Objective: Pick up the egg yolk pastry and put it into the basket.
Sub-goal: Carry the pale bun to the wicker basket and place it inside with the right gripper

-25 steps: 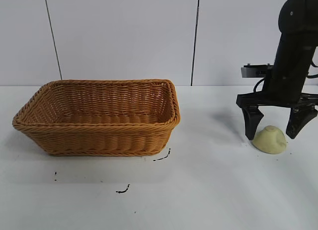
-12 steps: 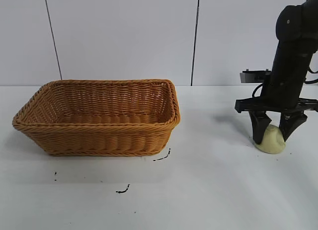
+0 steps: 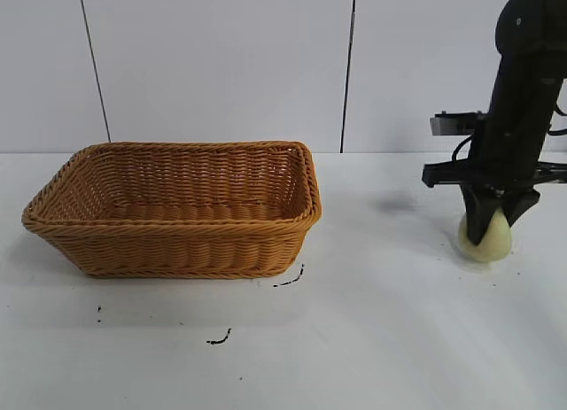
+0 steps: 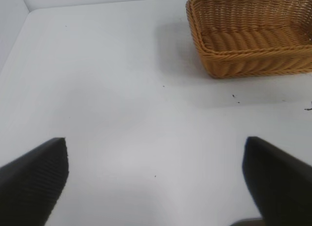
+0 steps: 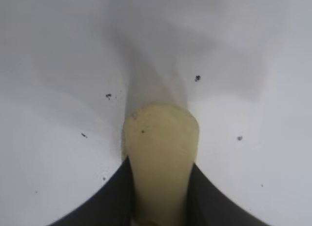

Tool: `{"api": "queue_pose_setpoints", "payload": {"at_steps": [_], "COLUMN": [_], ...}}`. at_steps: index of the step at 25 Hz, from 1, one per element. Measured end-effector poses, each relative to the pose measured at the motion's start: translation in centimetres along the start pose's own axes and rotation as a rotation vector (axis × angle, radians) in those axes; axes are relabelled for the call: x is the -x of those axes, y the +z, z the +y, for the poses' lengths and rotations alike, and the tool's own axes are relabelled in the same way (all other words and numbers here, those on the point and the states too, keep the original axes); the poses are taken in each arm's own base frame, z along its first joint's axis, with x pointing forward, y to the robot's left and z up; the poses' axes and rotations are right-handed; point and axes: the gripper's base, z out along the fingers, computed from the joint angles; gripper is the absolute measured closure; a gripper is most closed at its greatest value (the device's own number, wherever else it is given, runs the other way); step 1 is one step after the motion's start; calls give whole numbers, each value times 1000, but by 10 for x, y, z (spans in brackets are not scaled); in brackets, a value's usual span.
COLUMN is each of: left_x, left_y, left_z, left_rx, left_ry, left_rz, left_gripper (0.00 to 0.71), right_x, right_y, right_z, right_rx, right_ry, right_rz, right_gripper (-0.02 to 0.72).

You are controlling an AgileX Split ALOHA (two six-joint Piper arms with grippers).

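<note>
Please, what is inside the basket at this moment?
The basket shows only bare woven floor. Its near wall hides part of the floor. The egg yolk pastry sits outside, squeezed in the right gripper.

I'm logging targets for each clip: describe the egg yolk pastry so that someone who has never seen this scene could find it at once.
Start at the big wicker basket on the white table, then look far to its right, where the black right gripper points down. Squeezed between its fingers is the egg yolk pastry: a small, smooth, pale cream-yellow lump, the only object outside the basket.
</note>
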Motion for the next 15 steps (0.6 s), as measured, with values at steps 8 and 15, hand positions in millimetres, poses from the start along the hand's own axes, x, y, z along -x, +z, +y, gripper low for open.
{"api": "queue_pose_setpoints", "payload": {"at_steps": [8,15], "left_x": [0,0], "left_y": [0,0], "left_z": [0,0], "left_rx": [0,0], "left_ry": [0,0], "left_rz": [0,0], "left_gripper": [14,14], "right_x": [20,19], "right_y": [-38,-38], "right_z": [1,59], "right_rx": [-6,24], "right_ry": [0,-118], "right_rz": [-128,-130], "right_gripper": [542,542]}}
